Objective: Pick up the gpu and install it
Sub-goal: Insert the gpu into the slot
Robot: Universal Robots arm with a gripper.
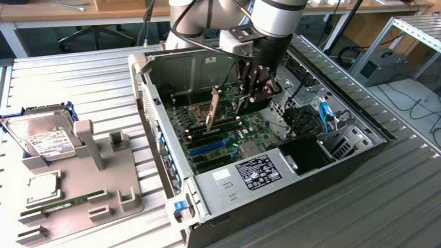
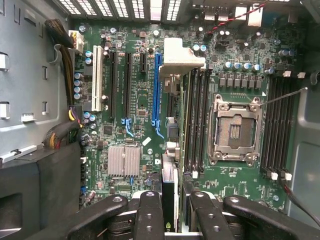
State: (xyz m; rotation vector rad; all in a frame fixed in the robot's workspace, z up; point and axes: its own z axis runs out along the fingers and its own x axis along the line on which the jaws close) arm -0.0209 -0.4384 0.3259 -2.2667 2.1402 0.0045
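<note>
The open computer case [image 1: 276, 170] lies on its side on the ribbed metal table [image 1: 82, 82], its green motherboard [image 2: 150, 95] facing up. My arm [image 1: 276, 15] reaches down into it. My pincer [image 1: 251, 93] is clenched on the gpu [image 1: 214, 106], a slim flat card with a pale metal edge, held upright on edge above the board's slots, not yet seated.

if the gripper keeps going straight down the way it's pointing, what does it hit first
Probably the motherboard: the gripper, shut on the gpu, points down into the open computer case, near the blue expansion slot. Depth is unclear.
</note>
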